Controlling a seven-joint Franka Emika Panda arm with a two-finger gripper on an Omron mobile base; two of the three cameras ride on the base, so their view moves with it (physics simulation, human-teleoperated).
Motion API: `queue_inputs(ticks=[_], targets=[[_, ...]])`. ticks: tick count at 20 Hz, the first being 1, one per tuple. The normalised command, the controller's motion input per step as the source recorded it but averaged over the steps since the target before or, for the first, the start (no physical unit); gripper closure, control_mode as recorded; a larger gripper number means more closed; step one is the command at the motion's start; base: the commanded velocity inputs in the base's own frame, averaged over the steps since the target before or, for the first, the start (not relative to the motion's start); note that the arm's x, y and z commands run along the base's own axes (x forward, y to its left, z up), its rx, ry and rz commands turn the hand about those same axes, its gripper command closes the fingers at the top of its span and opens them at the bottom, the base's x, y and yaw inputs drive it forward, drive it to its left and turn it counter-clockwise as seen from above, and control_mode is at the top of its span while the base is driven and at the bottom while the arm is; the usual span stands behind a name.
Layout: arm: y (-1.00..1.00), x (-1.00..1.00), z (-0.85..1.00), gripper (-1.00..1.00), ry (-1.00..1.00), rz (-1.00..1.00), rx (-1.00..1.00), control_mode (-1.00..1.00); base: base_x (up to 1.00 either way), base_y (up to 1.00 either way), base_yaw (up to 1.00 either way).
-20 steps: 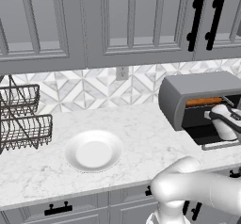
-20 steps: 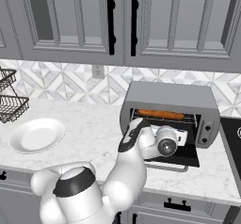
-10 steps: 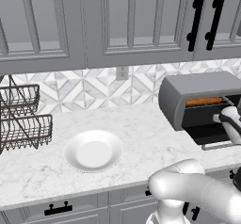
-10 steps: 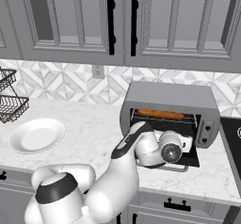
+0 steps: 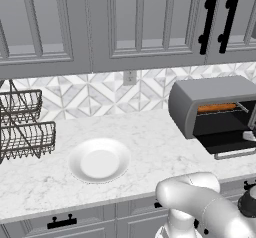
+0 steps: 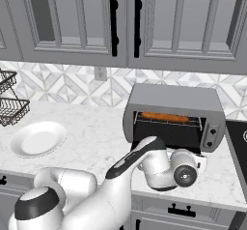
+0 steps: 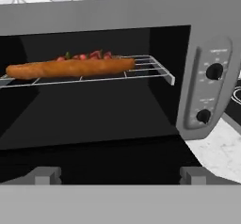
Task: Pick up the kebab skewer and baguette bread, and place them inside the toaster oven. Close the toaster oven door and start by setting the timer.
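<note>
The toaster oven [image 5: 210, 102] [image 6: 174, 103] [image 7: 117, 11] stands open on the counter. On its wire rack [image 7: 153, 68] lies the orange-brown baguette bread [image 7: 70, 68] [image 6: 165, 117] [image 5: 216, 108]. The kebab skewer [image 7: 87, 55] lies just behind it, its red chunks showing over the loaf. The toaster oven door [image 7: 117, 158] [image 5: 234, 153] hangs folded down and flat in front. My gripper [image 7: 120, 176] hovers low over the door's outer edge, facing the cavity, open and holding nothing. Two round knobs [image 7: 214, 71] [image 7: 203, 116] sit on the grey panel at the oven's right.
A white plate [image 5: 99, 161] [image 6: 37, 138] rests on the marble counter left of the oven. A wire dish rack [image 5: 22, 127] [image 6: 9, 109] stands at the far left. A dark cooktop [image 6: 239, 139] borders the oven's right side. Wall cabinets hang overhead.
My hand has dropped lower and moved outward in front of the oven, away from the cavity toward the door's front edge. The jaws stayed open. Baguette and skewer have not moved.
</note>
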Motion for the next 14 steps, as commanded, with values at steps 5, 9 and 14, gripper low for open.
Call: queue_inputs(ticks=[5,9,14], targets=[[-0.05,-0.58,0.00,-1.00,0.03,0.01,0.00,-1.00,0.00,0.00,0.00],[0.00,-0.33,-0.02,-1.00,0.13,0.04,0.00,-1.00,0.00,0.00,0.00],[0.00,-0.16,-0.06,-1.00,0.21,0.05,0.00,-1.00,0.00,0.00,0.00]])
